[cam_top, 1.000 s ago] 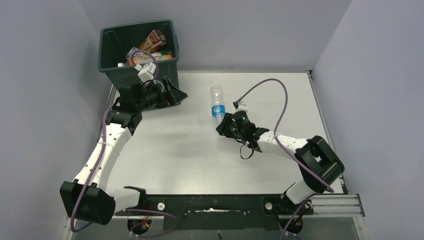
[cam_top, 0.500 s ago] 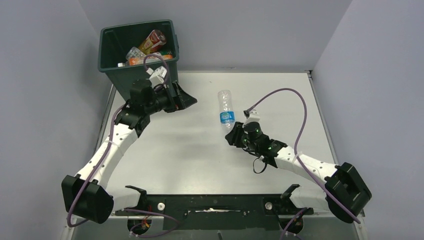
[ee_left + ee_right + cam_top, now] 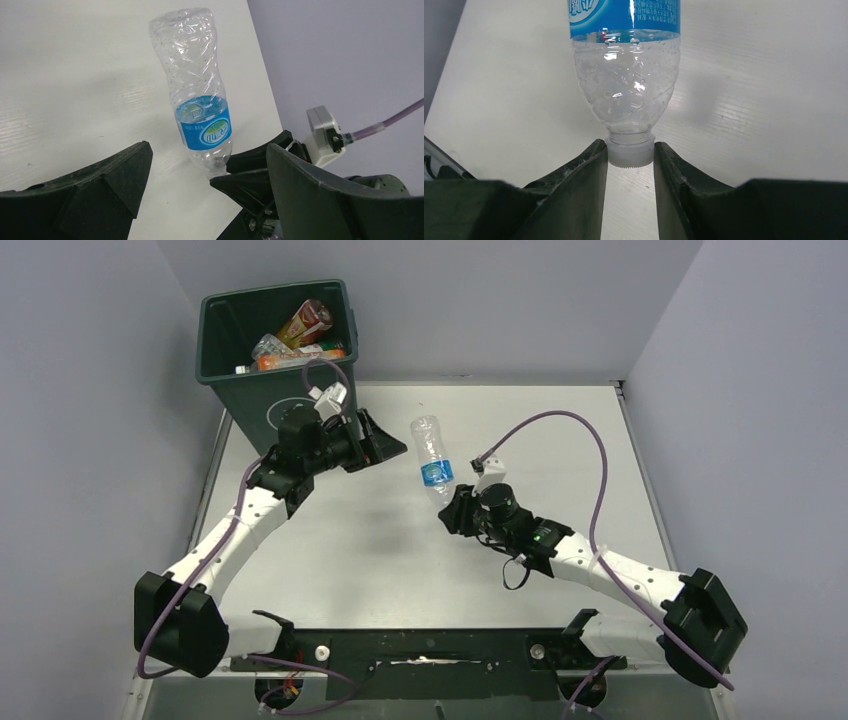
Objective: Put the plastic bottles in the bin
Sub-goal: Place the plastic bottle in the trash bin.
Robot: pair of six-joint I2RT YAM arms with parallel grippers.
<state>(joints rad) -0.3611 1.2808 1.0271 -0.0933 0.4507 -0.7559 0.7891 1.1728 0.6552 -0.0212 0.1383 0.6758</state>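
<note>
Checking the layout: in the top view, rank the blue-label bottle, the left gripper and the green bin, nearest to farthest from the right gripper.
1. blue-label bottle, cap clamped in the right gripper.
2. left gripper, open, to its upper left.
3. green bin, at the far left.

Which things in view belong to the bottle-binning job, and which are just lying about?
Job:
- blue-label bottle, cap pinched in right claw
- bin
- bottles in the bin
- left claw, open

Not job (rig fittings):
- purple cables
- black base rail
</note>
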